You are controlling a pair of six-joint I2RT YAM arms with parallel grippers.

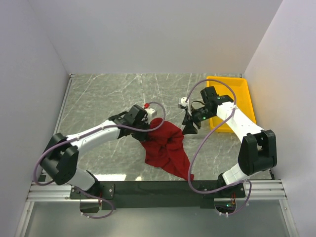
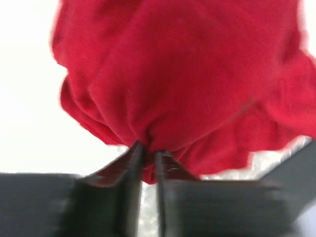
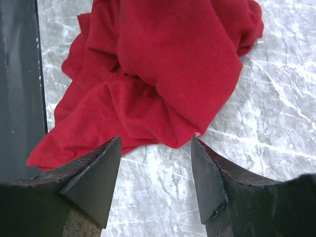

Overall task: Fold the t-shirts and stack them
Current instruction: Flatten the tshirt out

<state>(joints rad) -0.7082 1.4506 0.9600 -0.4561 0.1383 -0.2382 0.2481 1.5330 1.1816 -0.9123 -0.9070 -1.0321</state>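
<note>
A crumpled dark red t-shirt point(image 1: 167, 148) lies in a heap on the marble table, near the front middle. My left gripper point(image 1: 148, 132) is at the heap's left upper edge. In the left wrist view its jaws point(image 2: 147, 148) are pinched together on a fold of the t-shirt point(image 2: 187, 74), with cloth bunched between the tips. My right gripper point(image 1: 190, 127) hovers at the heap's right upper side. The right wrist view shows it open point(image 3: 155, 140), bare marble between its fingers and the t-shirt point(image 3: 168, 64) just beyond the tips.
A yellow plastic tray point(image 1: 232, 94) stands at the back right, behind the right arm. A black strip point(image 1: 158, 187) runs along the table's near edge, and the t-shirt's lower corner reaches it. White walls close in three sides.
</note>
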